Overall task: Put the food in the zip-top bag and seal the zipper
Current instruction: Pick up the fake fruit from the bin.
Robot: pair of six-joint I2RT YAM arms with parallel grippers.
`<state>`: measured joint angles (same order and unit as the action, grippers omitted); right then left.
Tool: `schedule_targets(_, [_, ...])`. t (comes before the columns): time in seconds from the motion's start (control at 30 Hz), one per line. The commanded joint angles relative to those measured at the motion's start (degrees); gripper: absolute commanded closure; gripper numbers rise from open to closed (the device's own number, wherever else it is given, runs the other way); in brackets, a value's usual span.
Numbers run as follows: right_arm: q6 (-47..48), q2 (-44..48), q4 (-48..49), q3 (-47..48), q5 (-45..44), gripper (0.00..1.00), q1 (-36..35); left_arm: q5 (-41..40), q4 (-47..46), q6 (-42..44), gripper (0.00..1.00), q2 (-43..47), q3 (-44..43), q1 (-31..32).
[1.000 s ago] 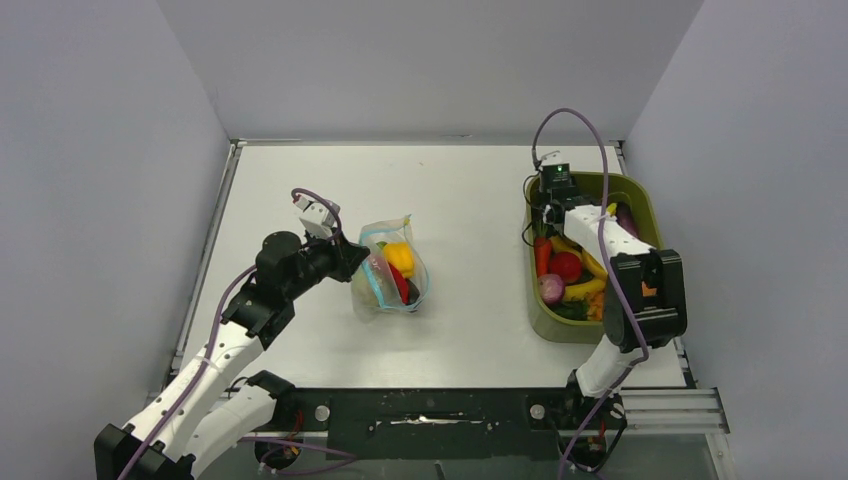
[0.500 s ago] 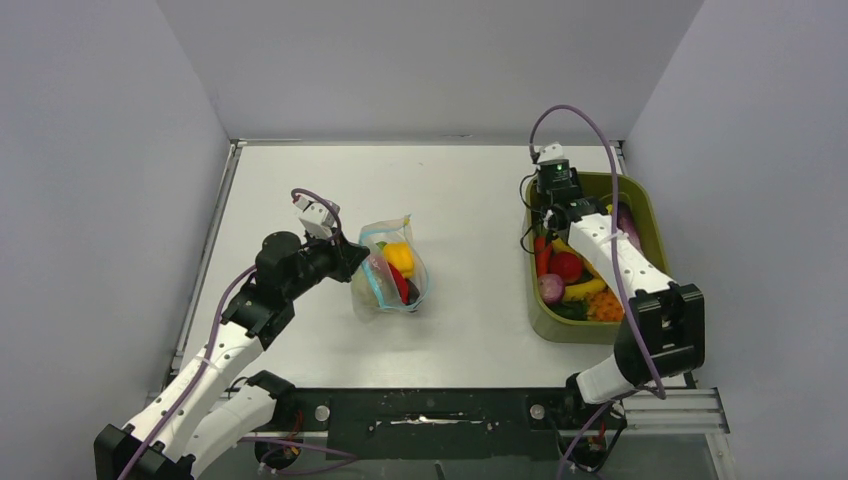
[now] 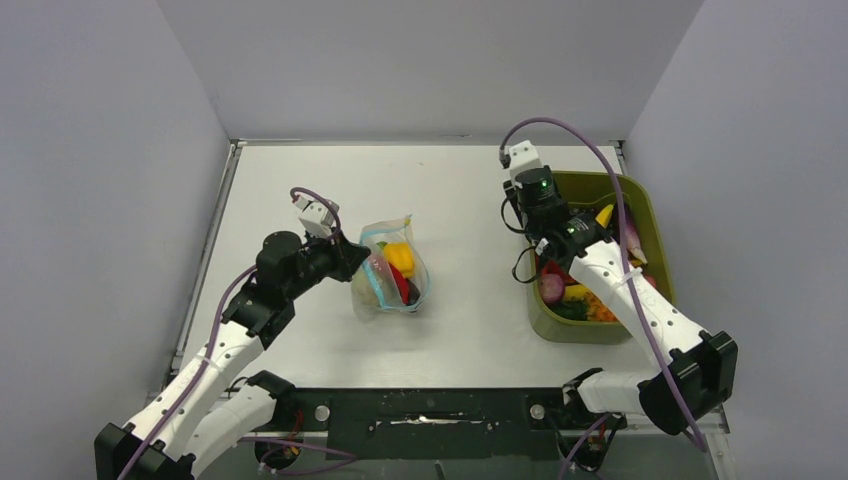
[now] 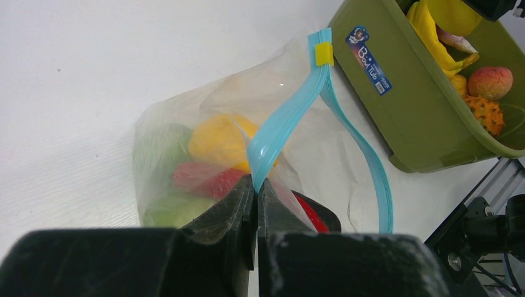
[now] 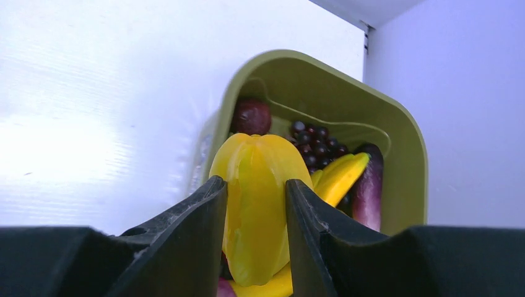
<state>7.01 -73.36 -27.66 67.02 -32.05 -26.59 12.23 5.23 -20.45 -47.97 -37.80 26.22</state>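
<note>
The clear zip-top bag [image 3: 392, 270] lies mid-table with its mouth open; yellow, red and green food shows inside it [image 4: 216, 139]. My left gripper [image 3: 352, 258] is shut on the blue-teal zipper strip [image 4: 291, 111] and holds that edge up; the jaws [image 4: 255, 180] pinch the strip, and its yellow end [image 4: 324, 54] points away. My right gripper [image 5: 255, 192] is shut on a yellow ridged fruit [image 5: 257, 185], held above the left end of the olive bin [image 5: 322, 80]. In the top view this fruit [image 3: 604, 214] is hidden beneath my right arm.
The olive-green bin [image 3: 640, 195] at the right holds more food: bananas [image 5: 340, 173], a purple eggplant [image 5: 370, 185], dark grapes [image 5: 312, 142], a red fruit [image 5: 251, 116]. The bin's labelled wall [image 4: 396, 93] is close beyond the bag. Grey walls enclose the table.
My right arm has risen out of the bin with the yellow fruit and swung left, its elbow dropping to the lower right. The left arm and the bag have not moved.
</note>
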Motion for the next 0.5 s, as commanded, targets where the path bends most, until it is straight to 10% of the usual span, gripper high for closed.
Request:
schedule_targets(0.0, [-0.49, 2.52, 0.62, 3.92, 0.23, 0.68, -5.04, 0.36, -3.74, -1.48, 1.00, -0.15, -0.67, 0.29])
schedule_targets(0.47, [-5.43, 3.42, 12.42, 3.28, 13.51, 0.68, -21.00, -0.30, -4.70, -2.39, 1.00, -0.98, -0.93, 0.28])
